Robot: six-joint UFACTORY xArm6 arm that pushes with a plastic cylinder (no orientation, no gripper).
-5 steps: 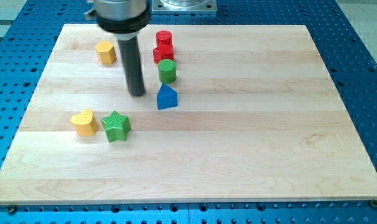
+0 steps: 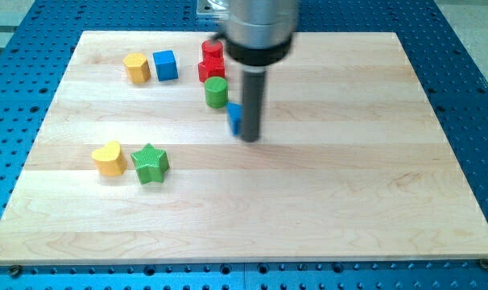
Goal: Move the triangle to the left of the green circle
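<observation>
My tip [image 2: 250, 138] rests on the wooden counter [image 2: 349, 201], just below and to the view's right of the green circle [image 2: 217, 93]. There is no claw on this arm, only the dark rod, so nothing opens or closes. The blue triangle [image 2: 234, 118] sits just below and right of the green circle, pressed against the rod's left side and mostly hidden behind it. Directly above the green circle stand two red blocks [image 2: 211, 61], shapes unclear. Up and left of the green circle are a blue cube [image 2: 165, 65] and a yellow block [image 2: 136, 68]. Well below and left of the green circle lie a green star [image 2: 150, 163] and a yellow heart [image 2: 109, 158], side by side.
</observation>
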